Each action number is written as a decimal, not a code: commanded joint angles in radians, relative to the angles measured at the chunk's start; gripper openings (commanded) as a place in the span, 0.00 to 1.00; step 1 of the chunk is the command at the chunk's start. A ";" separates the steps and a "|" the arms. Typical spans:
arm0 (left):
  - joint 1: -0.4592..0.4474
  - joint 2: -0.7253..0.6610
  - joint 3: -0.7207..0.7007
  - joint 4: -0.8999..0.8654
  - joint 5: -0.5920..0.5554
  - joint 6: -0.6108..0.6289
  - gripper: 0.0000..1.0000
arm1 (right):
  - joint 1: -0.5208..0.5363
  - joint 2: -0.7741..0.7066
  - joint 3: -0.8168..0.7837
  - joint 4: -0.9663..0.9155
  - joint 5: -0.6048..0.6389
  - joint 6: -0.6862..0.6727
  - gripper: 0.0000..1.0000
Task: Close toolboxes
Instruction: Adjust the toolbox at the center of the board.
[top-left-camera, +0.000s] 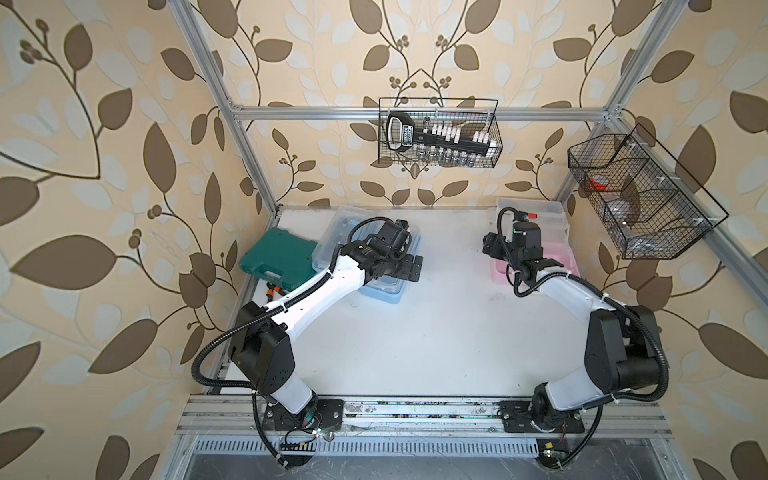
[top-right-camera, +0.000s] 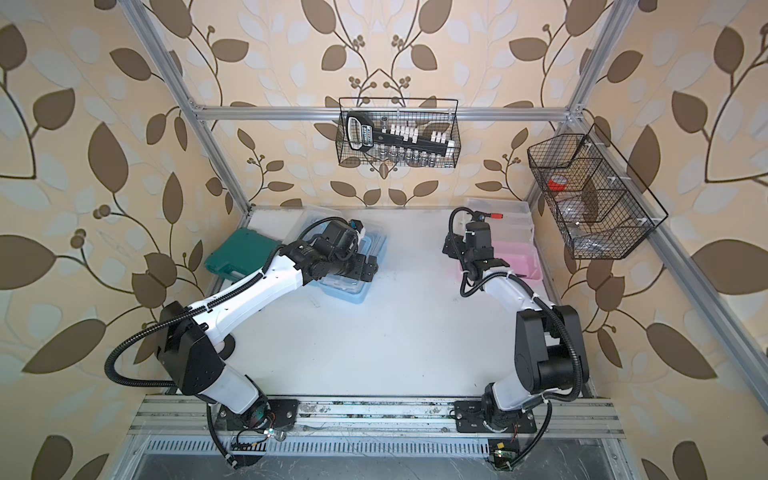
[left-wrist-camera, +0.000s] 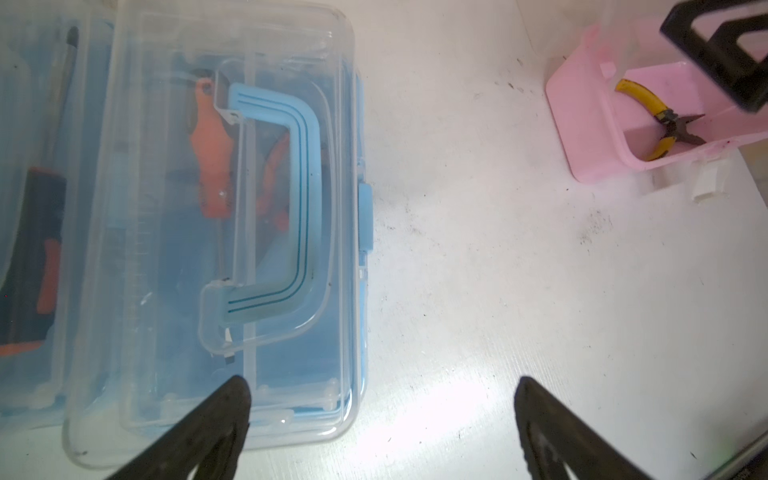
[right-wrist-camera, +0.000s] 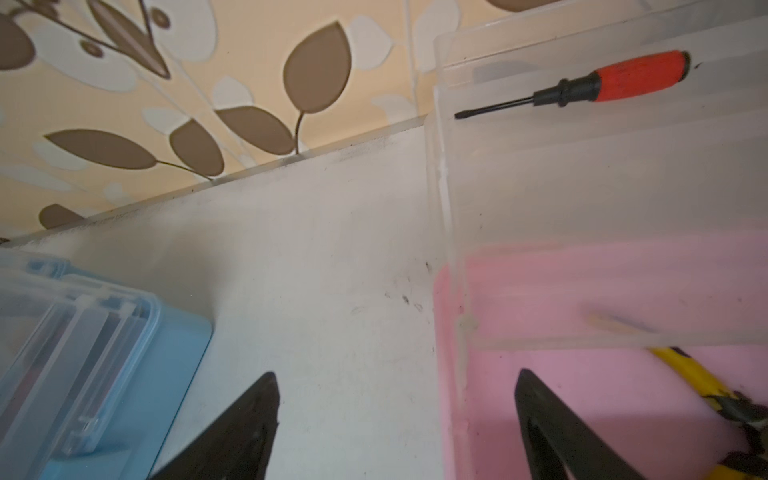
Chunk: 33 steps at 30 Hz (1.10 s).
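since the pink toolbox (top-left-camera: 559, 253) at two o'clock has its clear lid (right-wrist-camera: 602, 187) tipped back, the right gripper (right-wrist-camera: 395, 376) hangs spread astride its side wall, likely to reach that lid, while the left gripper (left-wrist-camera: 380, 384), also spread, hovers over the lid-down blue toolbox (left-wrist-camera: 166, 324) at ten o'clock.
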 joint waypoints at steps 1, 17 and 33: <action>-0.022 -0.045 -0.016 0.037 0.031 -0.027 0.99 | -0.037 0.062 0.072 -0.073 -0.015 -0.002 0.86; -0.040 -0.007 -0.052 0.061 0.054 -0.046 0.99 | -0.050 0.123 -0.019 -0.175 -0.053 0.011 0.76; -0.049 -0.046 -0.111 -0.017 -0.037 -0.030 0.99 | -0.028 -0.053 -0.039 -0.198 -0.082 0.013 0.76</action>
